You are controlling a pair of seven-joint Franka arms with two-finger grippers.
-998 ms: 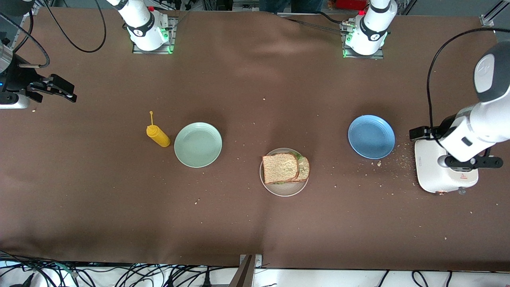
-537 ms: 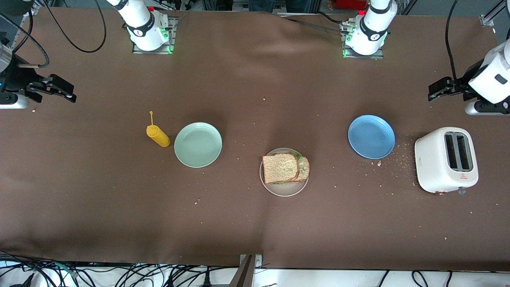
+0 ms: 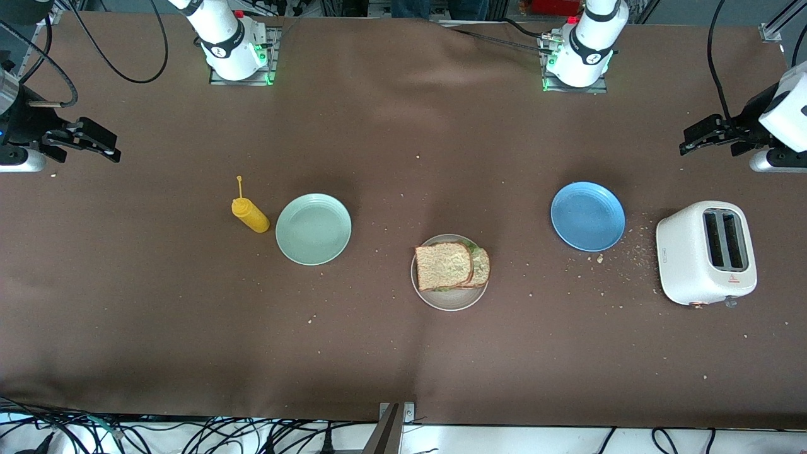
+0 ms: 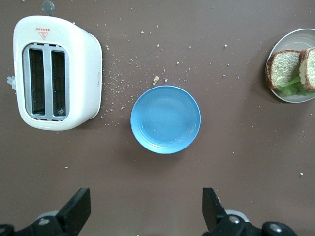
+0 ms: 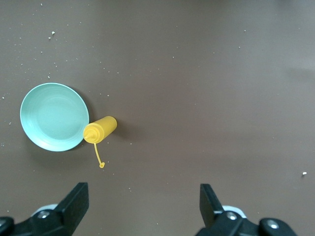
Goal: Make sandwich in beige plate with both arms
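Observation:
The sandwich (image 3: 450, 266), two brown bread slices with green lettuce between them, lies on the beige plate (image 3: 449, 300) in the middle of the table. It also shows in the left wrist view (image 4: 291, 73) on the plate (image 4: 293, 38). My left gripper (image 3: 700, 135) is open and empty, up over bare cloth at the left arm's end of the table; in its wrist view (image 4: 145, 211) the jaws stand wide apart. My right gripper (image 3: 94, 140) is open and empty over bare cloth at the right arm's end; it also shows in its wrist view (image 5: 142, 209).
A blue plate (image 3: 587, 215) and a white toaster (image 3: 705, 252) stand toward the left arm's end, with crumbs between them. A mint-green plate (image 3: 313, 228) and a yellow squeeze bottle (image 3: 250, 215) stand toward the right arm's end.
My left arm has swung up off the toaster to the table's end and farther from the front camera. The right arm has not moved. The sandwich stays put.

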